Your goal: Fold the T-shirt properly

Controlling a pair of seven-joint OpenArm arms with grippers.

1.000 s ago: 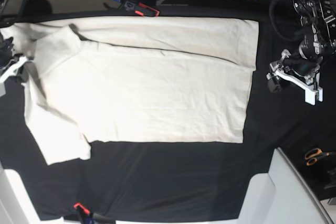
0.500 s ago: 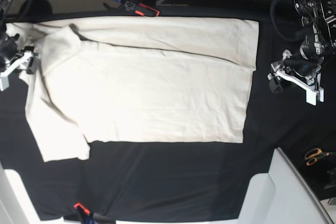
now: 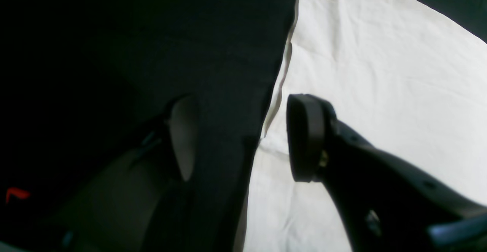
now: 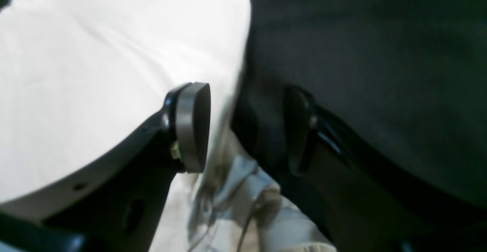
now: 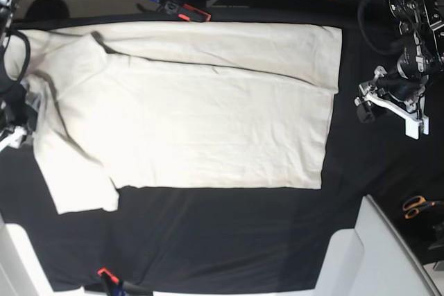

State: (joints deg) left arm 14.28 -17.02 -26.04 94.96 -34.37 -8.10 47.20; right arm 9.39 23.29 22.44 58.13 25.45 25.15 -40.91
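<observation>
I am keeping both grippers, right (image 4: 247,128) and left (image 3: 243,138), released, approx. over the shirt (image 5: 208,109) edges; I should be pinching only cloth.

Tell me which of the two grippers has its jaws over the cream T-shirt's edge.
Both: the right gripper's jaws straddle the cream cotton T-shirt edge. The left gripper has its jaws over the shirt's edge too.

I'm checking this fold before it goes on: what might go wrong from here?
1. The T-shirt has one long side folded in; its near sleeve lies spread out, so the fold may end lopsided.
2. Both the right gripper and the left gripper are open and hold nothing; closing at the hem could pinch the black cover too.
</observation>
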